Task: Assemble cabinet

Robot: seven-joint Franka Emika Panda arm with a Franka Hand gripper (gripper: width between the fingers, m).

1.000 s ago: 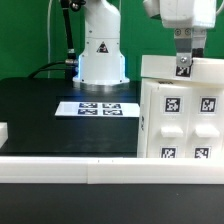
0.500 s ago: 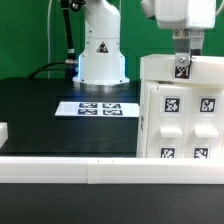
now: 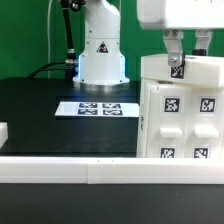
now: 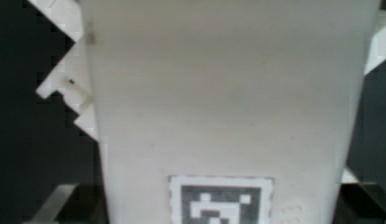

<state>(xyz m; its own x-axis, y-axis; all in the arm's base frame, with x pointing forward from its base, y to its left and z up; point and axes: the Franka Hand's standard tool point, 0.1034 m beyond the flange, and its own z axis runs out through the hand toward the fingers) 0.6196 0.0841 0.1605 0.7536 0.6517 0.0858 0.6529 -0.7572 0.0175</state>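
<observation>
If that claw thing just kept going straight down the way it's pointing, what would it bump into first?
Most likely the top of the white cabinet. The gripper points down right at its upper edge, and the wrist view shows a white panel directly ahead. Whether they already touch is unclear.

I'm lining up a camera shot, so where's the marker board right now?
The marker board lies flat on the black table, centre of the exterior view, before the robot's white base, left of the cabinet.
</observation>
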